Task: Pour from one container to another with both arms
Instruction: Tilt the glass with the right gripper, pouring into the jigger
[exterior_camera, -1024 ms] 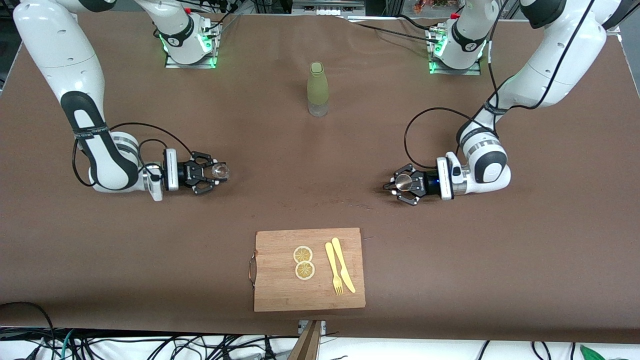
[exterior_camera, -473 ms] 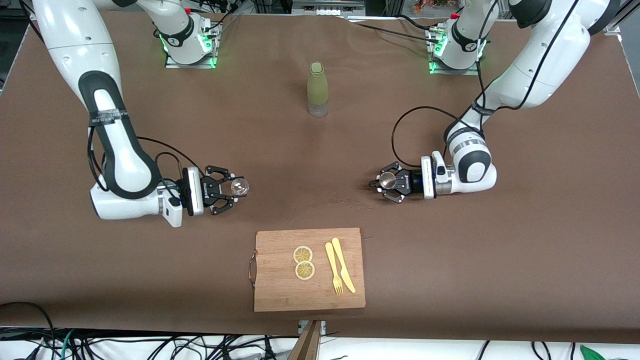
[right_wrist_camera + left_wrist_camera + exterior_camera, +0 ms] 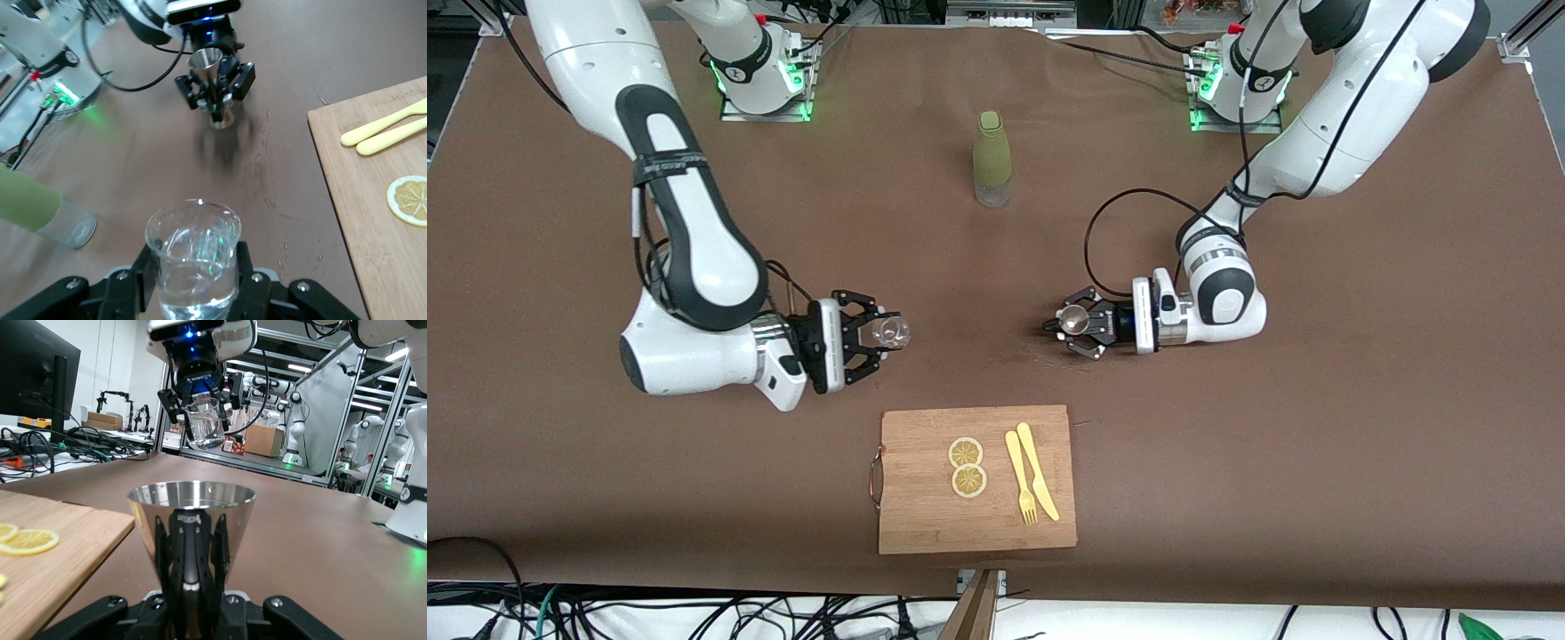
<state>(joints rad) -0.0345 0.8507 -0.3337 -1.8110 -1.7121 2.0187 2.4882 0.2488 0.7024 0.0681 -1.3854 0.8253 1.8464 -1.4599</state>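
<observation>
While both arms reach over the worktop (image 3: 1316, 400), the right gripper (image 3: 879, 335) has its jaws clamped on a clear glass (image 3: 890, 332) at nine o'clock of the steel cup (image 3: 1073, 321), which the left gripper (image 3: 1069, 324) grips tight.

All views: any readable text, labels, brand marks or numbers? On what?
Nothing reads clearly enough to quote.
Right arm, black band: white print, too blurred.
Right end effector, body above the glass it grips: white lettering, too small.
Left end effector, finger against the metal cup it grips: small label, unreadable.
</observation>
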